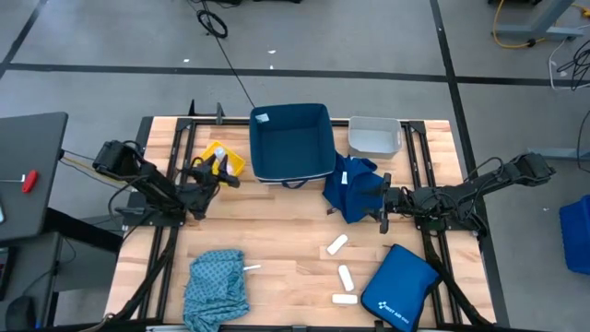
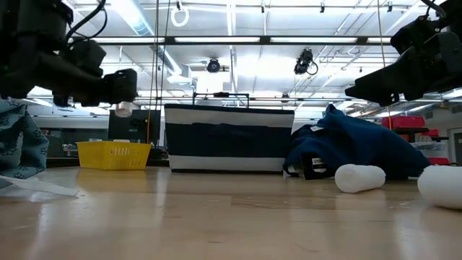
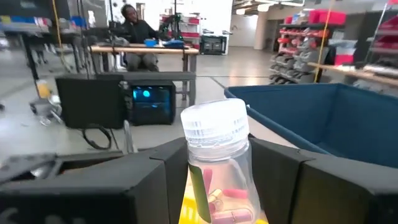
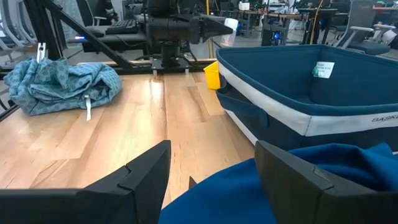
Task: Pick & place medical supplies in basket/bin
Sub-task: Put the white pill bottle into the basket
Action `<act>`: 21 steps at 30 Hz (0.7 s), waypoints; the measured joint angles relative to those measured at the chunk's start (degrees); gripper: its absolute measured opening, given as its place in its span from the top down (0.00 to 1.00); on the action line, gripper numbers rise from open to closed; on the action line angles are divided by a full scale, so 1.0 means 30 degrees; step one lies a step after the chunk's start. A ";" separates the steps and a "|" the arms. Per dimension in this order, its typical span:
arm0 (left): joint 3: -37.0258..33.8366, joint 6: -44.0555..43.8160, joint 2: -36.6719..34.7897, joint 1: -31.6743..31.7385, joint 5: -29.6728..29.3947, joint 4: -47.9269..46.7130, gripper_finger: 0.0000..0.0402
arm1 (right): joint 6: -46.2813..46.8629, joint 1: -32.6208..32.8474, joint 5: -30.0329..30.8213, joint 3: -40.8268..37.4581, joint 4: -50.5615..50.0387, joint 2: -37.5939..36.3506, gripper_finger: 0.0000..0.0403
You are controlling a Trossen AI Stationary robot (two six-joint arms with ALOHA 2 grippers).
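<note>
A clear vial [image 3: 217, 158] with a white screw cap and pink pieces inside sits between the fingers of my left gripper [image 1: 218, 171], which is shut on it at the near side of the small yellow tub [image 1: 228, 158]. In the low view the vial's lower end shows beneath that gripper's tip, above the table. My right gripper [image 4: 211, 177] stands open over the dark blue cloth [image 1: 351, 189], which lies heaped on the table in front of the navy tub [image 1: 292, 143]. The teal cloth [image 1: 217, 281] and three white packets [image 1: 343, 273] lie on the near part of the table. My left gripper pinches the vial's clear body [image 3: 214, 183] below the cap between its two fingers [image 3: 155, 183], one on each side. The fingers reach out level. The capped end [image 3: 214, 127] sticks up above the fingers, and the vial is lifted clear of the table, with yellow showing under it.
A pale grey tub [image 1: 373, 136] stands right of the navy tub. A flat royal-blue pouch [image 1: 398, 286] lies at the near right. Bare wood lies in the middle of the table [image 1: 277, 221]. A person sits at a desk in the room beyond.
</note>
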 joint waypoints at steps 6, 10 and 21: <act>-0.0272 -0.3909 0.0004 0.0776 0.1656 -0.2994 0.63 | 0.0000 0.0001 0.0007 -0.0001 0.0000 0.0000 0.40; -0.0134 -0.5602 0.0007 0.1561 0.2175 -0.4633 0.63 | 0.0124 -0.0004 0.0015 0.0004 0.0000 -0.0003 0.40; -0.0127 -1.0280 0.0007 0.4965 0.6756 -0.9578 0.63 | 0.0157 0.0000 0.0018 0.0000 0.0000 0.0000 0.40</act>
